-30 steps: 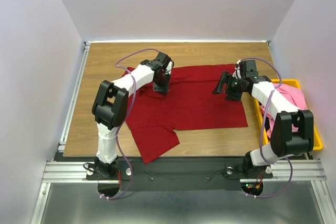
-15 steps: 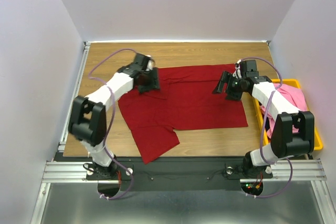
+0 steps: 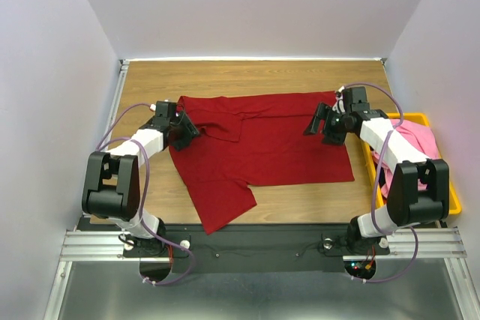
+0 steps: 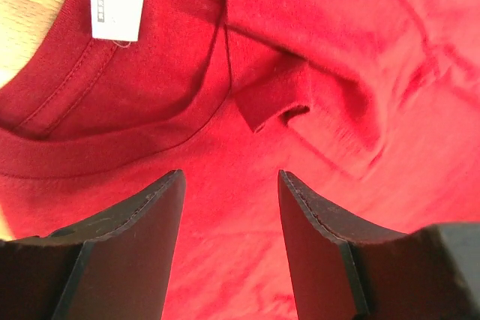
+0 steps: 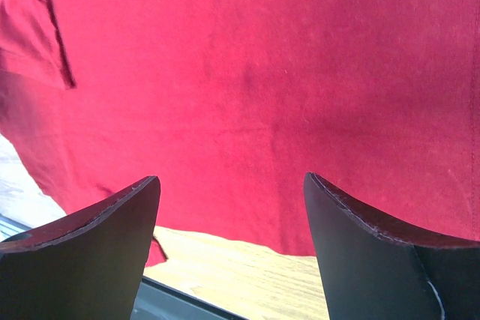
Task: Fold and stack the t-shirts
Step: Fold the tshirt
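Observation:
The dark red t-shirt [image 3: 270, 144] lies spread on the wooden table, one sleeve hanging toward the near edge. Its white neck label [image 4: 118, 4] and collar show in the left wrist view, with a small folded flap [image 4: 300, 99] beside them. My left gripper [image 3: 187, 130] is open, low over the shirt's left edge near the collar [image 4: 229, 177]. My right gripper [image 3: 321, 124] is open over the shirt's right part [image 5: 231, 179] and holds nothing. A pink shirt [image 3: 417, 140] lies in the bin. No black shirt is in view.
The yellow plastic bin [image 3: 448, 185] stands at the table's right edge, beside the right arm. Bare wood [image 3: 225, 76] runs behind the shirt and to its left. Metal rails border the table at the left and along the near edge.
My left arm has swung left from the shirt's upper middle to its left edge and now is drawn back, bent sharply at the elbow. The right arm has not moved.

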### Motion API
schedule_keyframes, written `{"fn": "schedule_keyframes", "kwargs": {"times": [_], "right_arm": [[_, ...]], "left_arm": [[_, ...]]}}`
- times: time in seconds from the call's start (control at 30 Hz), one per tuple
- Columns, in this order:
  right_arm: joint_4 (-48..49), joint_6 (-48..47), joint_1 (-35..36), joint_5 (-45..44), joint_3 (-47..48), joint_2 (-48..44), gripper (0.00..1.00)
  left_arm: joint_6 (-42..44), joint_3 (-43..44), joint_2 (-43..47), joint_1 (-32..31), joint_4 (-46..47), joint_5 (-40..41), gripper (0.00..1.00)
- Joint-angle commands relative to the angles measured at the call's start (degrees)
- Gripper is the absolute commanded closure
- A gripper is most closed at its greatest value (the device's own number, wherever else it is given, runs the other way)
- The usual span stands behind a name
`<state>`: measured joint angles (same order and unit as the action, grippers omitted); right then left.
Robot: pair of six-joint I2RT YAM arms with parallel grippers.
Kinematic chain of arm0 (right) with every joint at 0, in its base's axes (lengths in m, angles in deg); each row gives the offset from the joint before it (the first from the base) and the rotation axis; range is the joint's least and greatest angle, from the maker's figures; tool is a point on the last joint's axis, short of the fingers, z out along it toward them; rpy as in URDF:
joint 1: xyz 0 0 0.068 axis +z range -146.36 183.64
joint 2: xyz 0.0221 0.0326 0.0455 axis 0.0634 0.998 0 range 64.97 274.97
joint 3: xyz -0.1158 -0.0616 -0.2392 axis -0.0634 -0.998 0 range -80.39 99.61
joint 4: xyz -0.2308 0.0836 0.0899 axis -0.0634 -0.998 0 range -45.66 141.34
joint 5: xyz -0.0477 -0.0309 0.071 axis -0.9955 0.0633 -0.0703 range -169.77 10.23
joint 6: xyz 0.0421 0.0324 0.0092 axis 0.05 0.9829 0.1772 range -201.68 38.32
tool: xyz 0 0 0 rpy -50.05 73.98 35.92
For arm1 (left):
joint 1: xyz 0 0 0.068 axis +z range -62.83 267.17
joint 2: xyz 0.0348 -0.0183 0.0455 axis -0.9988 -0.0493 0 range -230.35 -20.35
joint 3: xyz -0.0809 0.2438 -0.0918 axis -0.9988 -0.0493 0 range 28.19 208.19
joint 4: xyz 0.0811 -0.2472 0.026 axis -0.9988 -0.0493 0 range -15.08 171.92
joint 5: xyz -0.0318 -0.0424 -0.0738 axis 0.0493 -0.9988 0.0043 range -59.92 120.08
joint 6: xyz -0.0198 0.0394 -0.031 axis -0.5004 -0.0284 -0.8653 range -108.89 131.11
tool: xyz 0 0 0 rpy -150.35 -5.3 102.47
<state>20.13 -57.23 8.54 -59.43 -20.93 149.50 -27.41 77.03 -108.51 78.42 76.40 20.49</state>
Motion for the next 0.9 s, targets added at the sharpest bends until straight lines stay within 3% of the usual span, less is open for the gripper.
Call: {"fn": "schedule_keyframes", "kwargs": {"times": [0.0, 0.2, 0.37, 0.47, 0.57, 0.87], "right_arm": [[1.0, 0.1, 0.1, -0.3, -0.8, -1.7, 0.17], [1.1, -0.5, 0.1, -0.7, -1.1, -1.9, 0.17], [1.1, -0.5, 0.1, -0.4, -0.8, -1.3, 0.17], [1.2, -0.4, 0.1, -0.1, -0.7, -0.9, 0.17], [1.2, -0.3, 0.1, 0.3, -0.4, -0.6, 0.17], [1.4, -0.1, 0.2, 0.1, -0.5, -0.9, 0.17]], "left_arm": [[-7.9, -2.0, 2.3, 0.5, 12.1, -0.6, 0.36], [8.3, 2.6, 0.2, -0.9, 7.8, 6.0, 0.34], [24.3, 9.2, -2.4, -6.8, 1.5, 14.0, 0.39], [29.1, 12.0, -4.6, -11.4, -2.7, 21.2, 0.42], [30.5, 14.7, -8.1, -13.0, -5.9, 25.7, 0.51], [31.5, 16.8, -11.0, -13.2, -7.3, 28.0, 0.51]]}}
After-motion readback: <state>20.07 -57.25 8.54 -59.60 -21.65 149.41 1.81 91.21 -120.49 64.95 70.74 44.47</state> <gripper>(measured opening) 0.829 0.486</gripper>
